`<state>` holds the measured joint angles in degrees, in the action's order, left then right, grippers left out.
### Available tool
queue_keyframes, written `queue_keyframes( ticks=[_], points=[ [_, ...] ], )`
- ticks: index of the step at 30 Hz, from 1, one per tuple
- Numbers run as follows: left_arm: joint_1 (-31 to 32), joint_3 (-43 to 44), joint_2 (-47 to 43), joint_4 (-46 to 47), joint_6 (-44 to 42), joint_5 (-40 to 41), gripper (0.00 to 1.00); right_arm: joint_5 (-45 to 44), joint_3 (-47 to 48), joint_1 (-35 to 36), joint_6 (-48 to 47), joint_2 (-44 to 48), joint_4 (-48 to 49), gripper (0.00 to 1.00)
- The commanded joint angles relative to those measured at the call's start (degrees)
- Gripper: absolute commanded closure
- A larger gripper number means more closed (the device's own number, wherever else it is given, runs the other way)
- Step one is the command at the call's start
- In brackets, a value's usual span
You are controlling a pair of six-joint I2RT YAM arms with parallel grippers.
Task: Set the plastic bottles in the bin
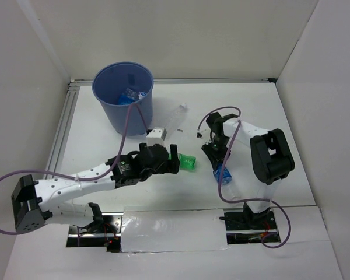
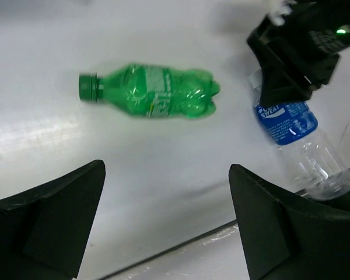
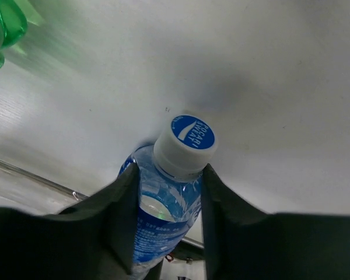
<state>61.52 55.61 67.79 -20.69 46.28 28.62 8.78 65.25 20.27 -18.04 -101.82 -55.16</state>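
A green bottle [image 1: 188, 162] [image 2: 157, 92] lies on its side on the white table. My left gripper [image 1: 176, 160] [image 2: 166, 169] is open just short of it, with nothing between its fingers. To the right, my right gripper [image 1: 216, 160] [image 3: 170, 172] is shut on the neck of a clear bottle with a blue label [image 1: 223, 174] [image 2: 289, 122] [image 3: 163, 216], just below its white cap. A plain clear bottle [image 1: 176, 116] lies beside the blue bin [image 1: 114, 114] at the back left. Inside the bin are blue-labelled bottles [image 1: 131, 96].
A small white block [image 1: 156, 133] is part of my left gripper. A metal rail [image 1: 61, 134] runs along the table's left side. White walls close in the back and both sides. A purple cable loops above each arm.
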Motion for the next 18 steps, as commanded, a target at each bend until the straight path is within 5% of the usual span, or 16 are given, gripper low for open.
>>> queue_keyframes(
  ticks=[1, 6, 9, 15, 18],
  points=[
    [0.0, 1.1, 3.9, -4.6, 26.1, -0.6, 0.00, 1.0, 1.1, -0.4, -1.0, 0.1, -3.9, 0.76],
    [-0.5, 4.3, 8.1, -7.4, 32.1, -4.5, 0.00, 7.2, 7.5, -3.5, -4.8, 1.8, -7.9, 0.85],
    [-0.5, 6.3, 10.2, -9.5, 32.7, -5.8, 0.00, 12.0, 19.5, -6.5, -8.2, 1.8, -12.4, 0.90],
    [-1.0, -2.4, 6.9, -10.1, 37.1, -9.2, 0.00, 17.7, 59.8, -7.0, -11.0, -5.8, -16.7, 0.94],
    [-1.0, -8.4, 2.6, -8.0, 39.6, -9.7, 0.00, 18.3, 75.7, -4.6, -8.3, -7.7, -8.5, 0.96]
  ],
)
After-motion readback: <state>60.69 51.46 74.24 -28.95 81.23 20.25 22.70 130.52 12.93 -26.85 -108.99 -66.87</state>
